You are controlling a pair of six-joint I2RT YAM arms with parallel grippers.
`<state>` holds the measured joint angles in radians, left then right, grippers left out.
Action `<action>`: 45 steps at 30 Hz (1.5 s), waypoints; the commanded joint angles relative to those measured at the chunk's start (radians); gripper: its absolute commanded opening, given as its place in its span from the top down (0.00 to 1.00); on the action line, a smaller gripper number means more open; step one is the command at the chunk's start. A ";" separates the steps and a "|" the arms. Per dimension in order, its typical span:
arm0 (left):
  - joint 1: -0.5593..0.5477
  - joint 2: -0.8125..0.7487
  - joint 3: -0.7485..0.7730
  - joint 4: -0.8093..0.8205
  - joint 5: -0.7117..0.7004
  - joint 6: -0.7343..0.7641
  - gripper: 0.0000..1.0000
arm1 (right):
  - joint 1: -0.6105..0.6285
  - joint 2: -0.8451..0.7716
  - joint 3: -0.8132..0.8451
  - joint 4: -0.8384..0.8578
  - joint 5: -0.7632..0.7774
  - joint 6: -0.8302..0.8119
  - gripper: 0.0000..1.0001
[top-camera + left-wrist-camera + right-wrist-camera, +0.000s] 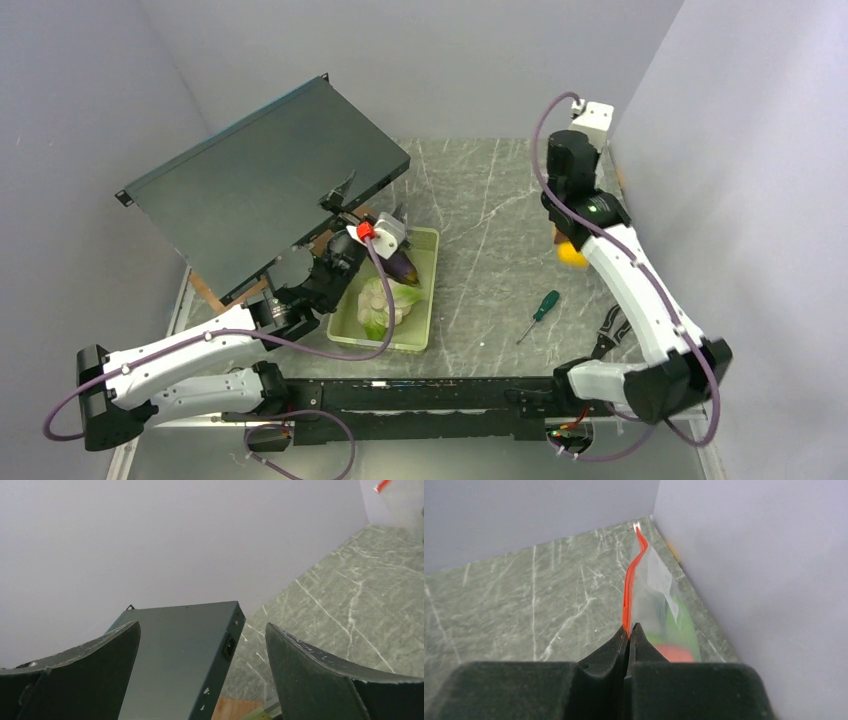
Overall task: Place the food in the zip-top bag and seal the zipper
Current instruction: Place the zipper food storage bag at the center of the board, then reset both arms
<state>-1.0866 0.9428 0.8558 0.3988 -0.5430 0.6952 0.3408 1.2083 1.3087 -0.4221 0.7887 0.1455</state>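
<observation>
My right gripper (628,630) is shut on the orange-red zipper (628,587) of the clear zip-top bag (659,597), which hangs from the gripper. Green and red-orange food (676,647) shows through the bag. In the top view a yellow piece (572,254) shows under the right wrist. My left gripper (202,640) is open and empty, raised over the far end of the pale green tray (425,330). A dark purple piece (404,268) and a green-white piece (385,300) lie in the tray. A bag corner (382,486) shows in the left wrist view.
A large dark metal box (260,190) leans tilted at the back left, close to the left gripper's fingers; it also shows in the left wrist view (175,655). A green-handled screwdriver (540,312) lies on the marble table (480,210) between tray and right arm.
</observation>
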 commanded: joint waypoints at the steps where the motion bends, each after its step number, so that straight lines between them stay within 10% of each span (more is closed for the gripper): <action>1: 0.025 -0.023 -0.013 0.085 -0.050 0.004 0.00 | 0.020 0.180 0.010 0.135 -0.012 -0.050 1.00; 11: 0.108 -0.045 -0.037 0.120 -0.063 -0.010 0.01 | 0.240 0.794 0.311 0.046 -0.106 -0.026 1.00; 19: 0.147 -0.033 -0.026 0.089 -0.048 -0.037 0.02 | 0.240 0.830 0.300 0.045 -0.259 -0.014 0.96; 28: 0.163 -0.055 -0.028 0.086 -0.047 -0.041 0.02 | 0.234 0.562 0.151 0.001 -0.327 0.015 0.36; 38: 0.162 -0.160 0.180 -0.286 0.091 -0.294 0.00 | 0.226 -0.085 -0.008 -0.137 -0.454 0.042 0.03; 45: 0.161 -0.291 0.388 -0.572 0.273 -0.599 0.00 | 0.227 -0.464 -0.008 -0.178 -0.482 0.026 0.00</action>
<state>-0.9279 0.7303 1.1389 -0.0071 -0.4011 0.3088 0.5701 0.8616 1.3056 -0.5430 0.3370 0.1799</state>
